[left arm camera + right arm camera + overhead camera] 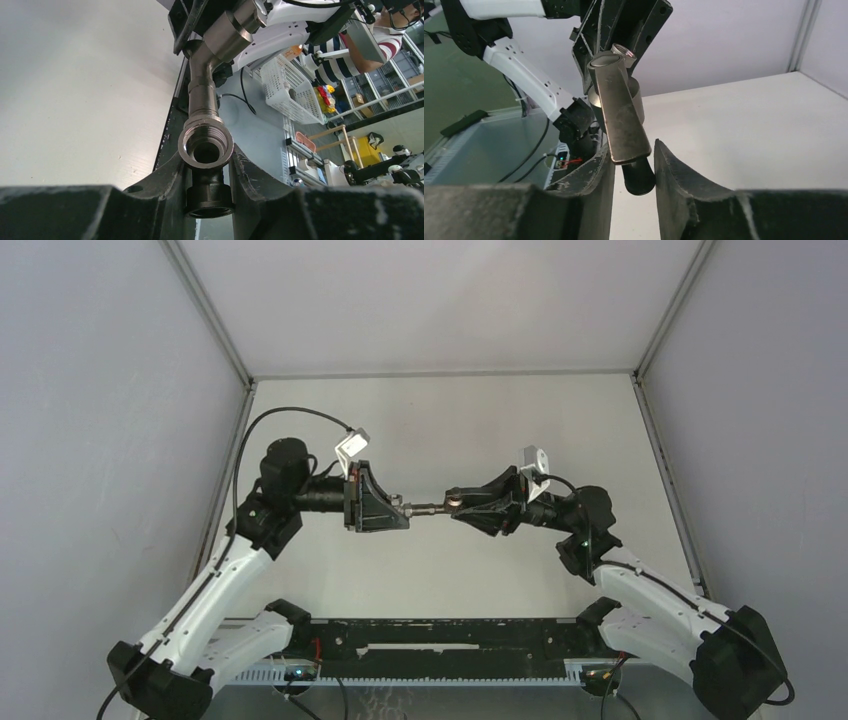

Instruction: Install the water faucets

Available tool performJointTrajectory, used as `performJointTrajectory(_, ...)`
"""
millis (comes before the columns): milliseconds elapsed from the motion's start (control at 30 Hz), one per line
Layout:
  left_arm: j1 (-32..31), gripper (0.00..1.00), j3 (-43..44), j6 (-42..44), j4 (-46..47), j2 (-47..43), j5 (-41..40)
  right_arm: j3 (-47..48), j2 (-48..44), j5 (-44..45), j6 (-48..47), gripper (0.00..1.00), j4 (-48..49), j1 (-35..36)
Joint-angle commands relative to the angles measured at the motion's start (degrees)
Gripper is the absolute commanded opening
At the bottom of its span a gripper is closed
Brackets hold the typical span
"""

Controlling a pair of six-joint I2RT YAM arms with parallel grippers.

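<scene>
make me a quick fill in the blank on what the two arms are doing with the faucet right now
1. The faucet is up off the table, spanning the gap between the two ___.
2. The left pincer is shut on the faucet's ___ end.
3. The right pincer has the faucet's flat lever ___ between its fingers.
Missing words: arms; threaded; handle.
</scene>
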Motion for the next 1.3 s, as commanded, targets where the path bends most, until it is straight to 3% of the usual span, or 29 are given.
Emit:
performJointTrajectory(0, 0.54, 0.00, 3.42, 2.06, 3.94, -2.36, 0.39, 3.87, 0.50, -4.09, 9.43, 0.35, 3.17, 0.43)
performJointTrajectory(67, 0.54, 0.00, 2.77, 4.07, 3.94, -3.19, -0.80, 5.95, 0.85, -4.34, 15.02, 0.25, 0.87, 0.25)
performJointTrajectory(233, 0.45, 0.00, 0.24, 12.45, 3.19, -6.48, -4.71, 13.64, 3.36, -10.90, 29.91, 0.12, -10.91, -1.78)
performJointTrajectory(300, 0.40, 0.00, -0.69, 16.98, 1.82, -7.60, -7.00, 17.79, 6.31, -15.39, 34.30, 0.00, -19.23, -2.91)
performJointTrajectory(367, 0.09, 0.00, -1.83, 21.79, 0.83, -8.74, -8.55, 21.37, 9.08, -18.79, 38.05, 0.00, -25.00, -3.51)
performJointTrajectory(567, -4.52, 0.00, -4.53, 41.50, -5.30, -12.31, -16.75, 21.78, 16.12, -23.72, 59.82, 0.00, -19.63, -4.89)
performJointTrajectory(700, -8.61, 0.00, -3.00, 53.64, -14.09, -10.98, -25.99, 21.40, 18.09, -22.92, 63.32, 0.00, -21.88, -6.20)
performJointTrajectory(800, -11.28, 0.00, -2.82, 57.66, -16.89, -10.20, -31.55, 21.40, 19.40, -22.21, 64.32, 0.00, -23.29, -6.98)
performJointTrajectory(833, -11.36, 0.00, -2.73, 57.78, -16.94, -10.15, -31.33, 21.34, 19.78, -21.78, 64.04, 0.02, -24.18, -7.29)
performJointTrajectory(867, -11.37, 0.00, -2.66, 57.20, -16.57, -10.24, -30.74, 21.20, 20.14, -21.49, 63.77, 0.12, -24.67, -7.52)
performJointTrajectory(1000, -11.33, 0.00, -2.43, 52.22, -13.52, -11.22, -28.72, 21.05, 19.86, -19.06, 58.04, 0.71, -31.67, -8.35)
performJointTrajectory(1100, -10.15, 0.00, -1.70, 47.52, -11.70, -10.96, -25.31, 21.05, 19.02, -18.14, 54.24, 0.86, -36.14, -8.66)
performJointTrajectory(1267, -4.52, 0.00, -1.10, 36.73, -6.88, -9.72, -17.96, 21.72, 15.85, -16.70, 46.37, 0.93, -45.18, -10.08)
